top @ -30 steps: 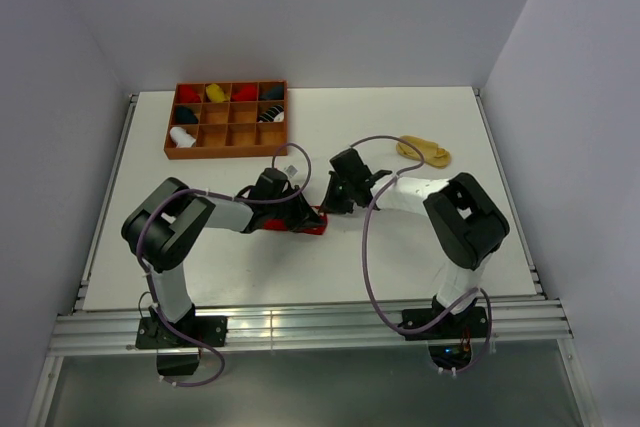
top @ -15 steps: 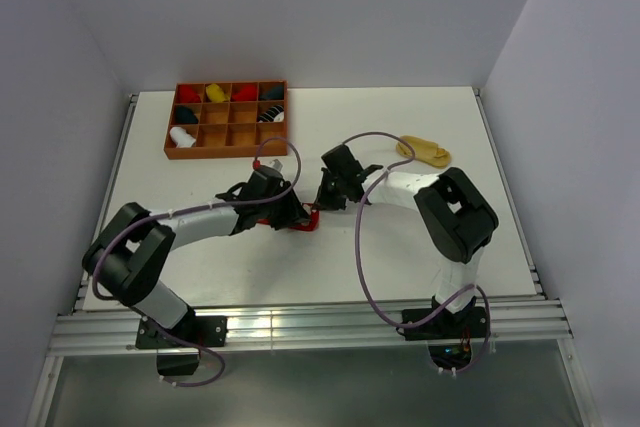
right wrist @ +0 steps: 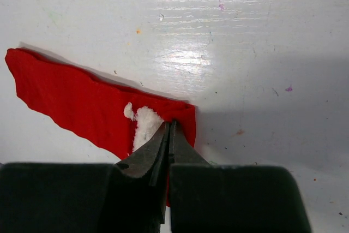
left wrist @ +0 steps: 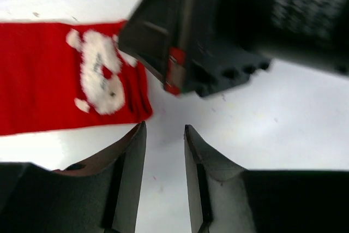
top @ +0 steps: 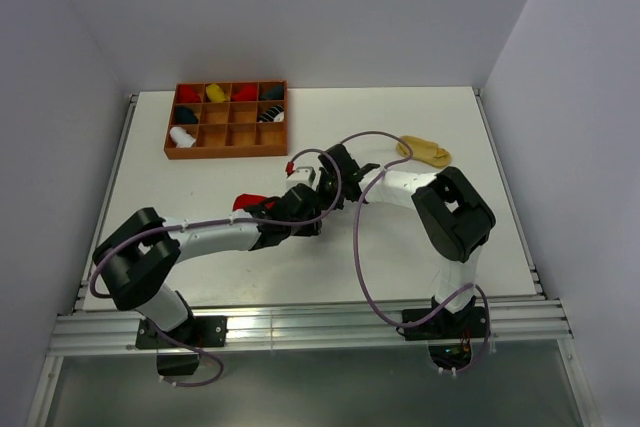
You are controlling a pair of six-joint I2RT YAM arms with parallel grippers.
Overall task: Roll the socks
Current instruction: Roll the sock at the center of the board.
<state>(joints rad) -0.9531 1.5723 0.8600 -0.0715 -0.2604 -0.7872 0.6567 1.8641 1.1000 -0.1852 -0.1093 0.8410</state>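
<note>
The red sock point(right wrist: 82, 105) lies flat on the white table, stretched out with its white-patterned end point(left wrist: 101, 77) toward the two grippers. In the top view only its far end point(top: 246, 201) shows, left of the crossed arms. My right gripper point(right wrist: 170, 126) is shut, its tips pinching the patterned end of the red sock. My left gripper point(left wrist: 164, 129) is open just beside that end, over bare table, with nothing between its fingers. The right gripper's black body point(left wrist: 218, 31) is close in front of it. A tan-yellow sock point(top: 424, 152) lies loose at the back right.
A brown wooden compartment tray point(top: 228, 151) stands at the back left, with several rolled socks in its cells. The two arms meet mid-table, their cables looping above them. White walls close in the table at the back and on both sides.
The left gripper has opened, let go of the red sock and risen a little. The right gripper has shut on the patterned end. The sock now lies stretched leftward.
</note>
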